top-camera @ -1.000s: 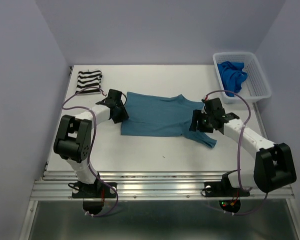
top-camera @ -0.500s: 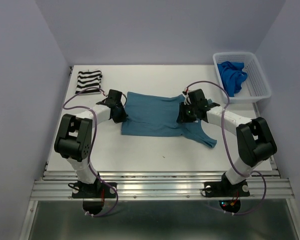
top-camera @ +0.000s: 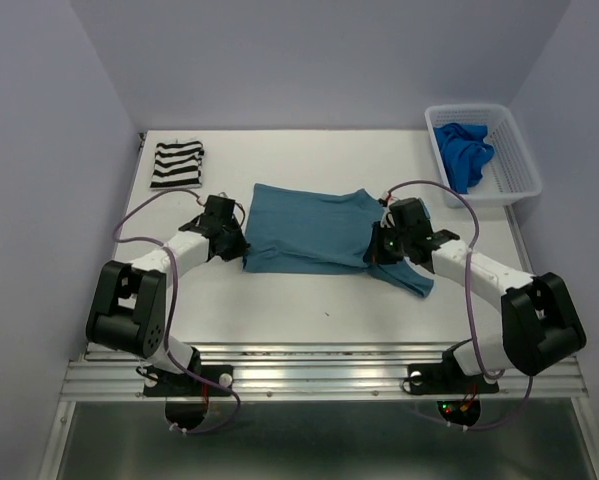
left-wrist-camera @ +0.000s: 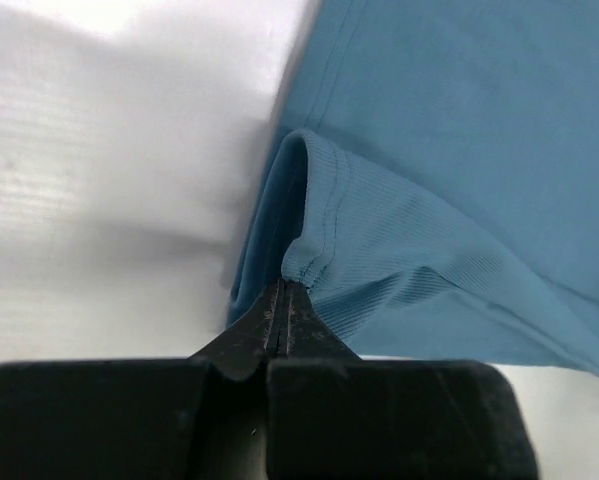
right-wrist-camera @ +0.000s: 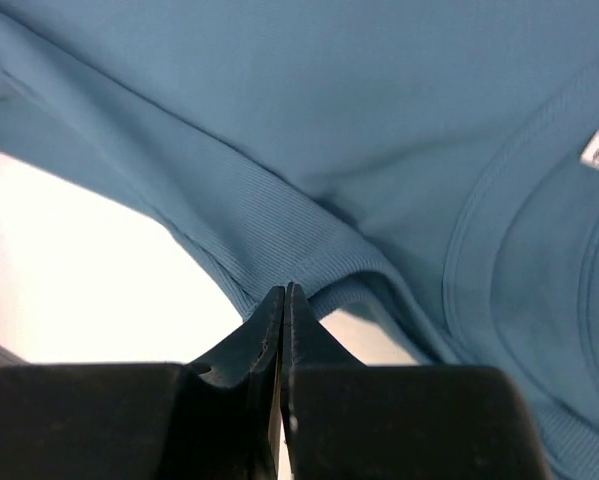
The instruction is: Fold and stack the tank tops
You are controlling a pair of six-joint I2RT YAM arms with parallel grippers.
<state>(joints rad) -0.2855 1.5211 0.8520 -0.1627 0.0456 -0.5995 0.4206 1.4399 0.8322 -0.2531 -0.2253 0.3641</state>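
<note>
The teal tank top lies spread across the middle of the table, with a strap trailing at its near right. My left gripper is shut on the top's left edge, and the left wrist view shows the jaws pinching the ribbed hem of the teal fabric. My right gripper is shut on the right edge, where its jaws hold a ribbed fold of the teal fabric. The striped tank top lies folded at the far left. The royal blue tank top sits crumpled in the basket.
A white lattice basket stands at the far right corner. Purple-grey walls close in the table on three sides. Bare white table lies between the teal top and the arm bases.
Both grippers have gone from open to shut on the teal top's edges. The right gripper swung in toward the top, then came back toward the near edge. The left shifted slightly nearer.
</note>
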